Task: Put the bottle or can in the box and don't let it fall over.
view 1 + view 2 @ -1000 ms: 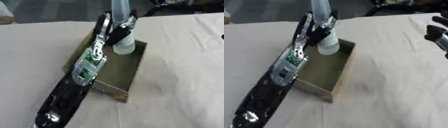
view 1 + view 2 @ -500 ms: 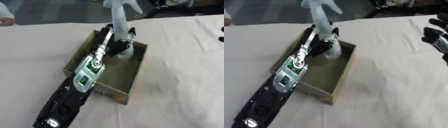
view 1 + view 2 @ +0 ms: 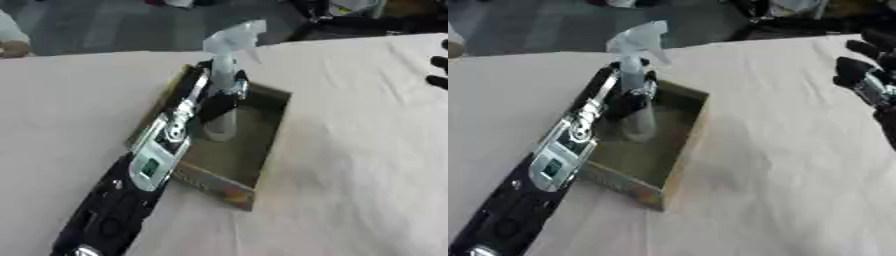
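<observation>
- My left hand (image 3: 219,97) is wrapped around the neck of the spray bottle (image 3: 223,87), fingers curled just under the trigger head, because holding it high keeps the tall body hanging straight.
- The spray bottle stands upright inside the box (image 3: 267,150), toward the box's far end and roughly midway across its width; its base looks to be on or just above the box floor (I cannot tell whether it is fully set down).
- My left forearm lies along the box's left wall, so the hand enters from the near side without pushing the cardboard.
- My right hand (image 3: 866,80) waits well to the right of the box, above the cloth-covered table (image 3: 367,165); I cannot tell how its fingers are set.
- I judge the risk to be in letting go: the bottle is top-heavy and could tip toward the box's open middle.
</observation>
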